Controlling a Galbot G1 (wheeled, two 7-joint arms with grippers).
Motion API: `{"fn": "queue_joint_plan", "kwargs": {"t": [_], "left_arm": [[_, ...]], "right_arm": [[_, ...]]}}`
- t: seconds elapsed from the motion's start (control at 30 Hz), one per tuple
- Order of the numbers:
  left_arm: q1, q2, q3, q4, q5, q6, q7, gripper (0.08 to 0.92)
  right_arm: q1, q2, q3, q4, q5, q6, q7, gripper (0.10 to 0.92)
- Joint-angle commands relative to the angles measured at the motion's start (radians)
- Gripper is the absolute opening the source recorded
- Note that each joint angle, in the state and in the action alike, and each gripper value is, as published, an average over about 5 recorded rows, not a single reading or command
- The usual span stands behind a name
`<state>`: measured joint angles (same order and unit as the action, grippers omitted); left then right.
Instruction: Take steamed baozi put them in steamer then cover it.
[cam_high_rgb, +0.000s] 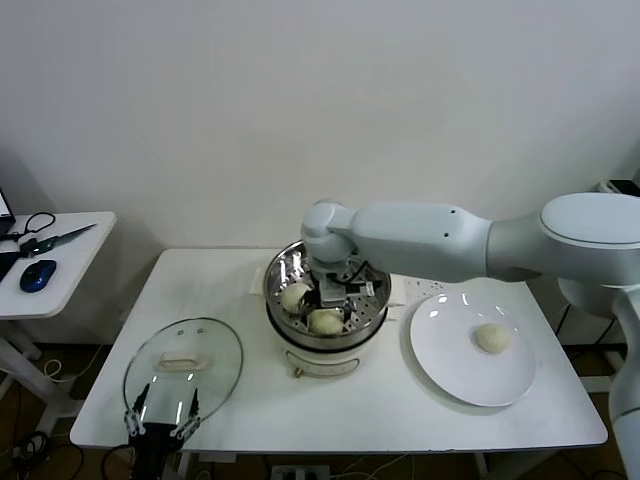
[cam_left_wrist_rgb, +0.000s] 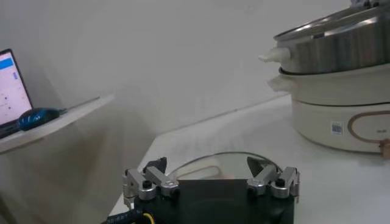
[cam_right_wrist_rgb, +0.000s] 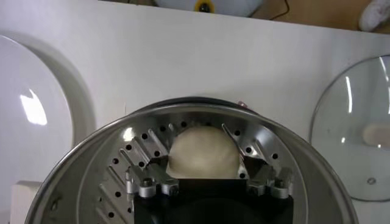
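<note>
The steamer (cam_high_rgb: 284, 270) stands mid-table on its white pot base (cam_high_rgb: 320, 358). Two baozi (cam_high_rgb: 295, 297) (cam_high_rgb: 325, 321) lie in it. My right gripper (cam_high_rgb: 336, 288) reaches down into the basket. In the right wrist view the gripper (cam_right_wrist_rgb: 203, 164) is shut on a third baozi (cam_right_wrist_rgb: 204, 149), pads against both its sides, low over the perforated floor (cam_right_wrist_rgb: 116, 182). A fourth baozi (cam_high_rgb: 491, 338) lies on the white plate (cam_high_rgb: 450, 370). My left gripper (cam_high_rgb: 160, 408) is open and empty, parked at the glass lid's (cam_high_rgb: 183, 385) near edge.
A side table (cam_high_rgb: 70, 250) at the left holds a blue mouse (cam_high_rgb: 37, 274) and scissors. The lid also shows in the left wrist view (cam_left_wrist_rgb: 228, 159), with the steamer (cam_left_wrist_rgb: 341, 45) beyond it.
</note>
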<state>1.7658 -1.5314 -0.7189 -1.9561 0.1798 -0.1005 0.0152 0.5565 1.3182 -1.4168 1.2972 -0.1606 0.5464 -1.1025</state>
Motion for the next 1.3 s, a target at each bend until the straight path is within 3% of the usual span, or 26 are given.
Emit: {"fn": "queue_joint_plan", "kwargs": {"t": [0.03, 0.3, 0.53, 0.77, 1.03, 1.3], "left_arm": [[0.000, -0.001, 0.001, -0.003, 0.000, 0.001, 0.000, 0.823], [0.000, 0.000, 0.005, -0.008, 0.007, 0.002, 0.000, 0.823], [0.000, 0.000, 0.014, -0.017, 0.021, 0.002, 0.000, 0.823], [-0.007, 0.001, 0.020, -0.021, 0.031, 0.006, 0.001, 0.823], [-0.006, -0.001, 0.017, -0.024, 0.032, 0.010, 0.001, 0.823], [0.000, -0.003, 0.011, -0.029, 0.041, 0.015, 0.001, 0.823]], "right_arm": [[0.010, -0.015, 0.018, 0.001, 0.013, -0.002, -0.014, 0.822], [0.110, -0.149, 0.022, -0.037, 0.097, -0.080, 0.040, 0.823], [0.205, -0.341, -0.075, -0.077, 0.340, -0.393, 0.172, 0.823], [0.125, -0.554, -0.021, -0.089, 0.512, -0.624, 0.101, 0.823], [-0.121, -0.717, 0.174, -0.113, 0.418, -0.665, 0.056, 0.823], [-0.383, -0.729, 0.403, -0.254, 0.222, -0.585, 0.024, 0.823]]}}
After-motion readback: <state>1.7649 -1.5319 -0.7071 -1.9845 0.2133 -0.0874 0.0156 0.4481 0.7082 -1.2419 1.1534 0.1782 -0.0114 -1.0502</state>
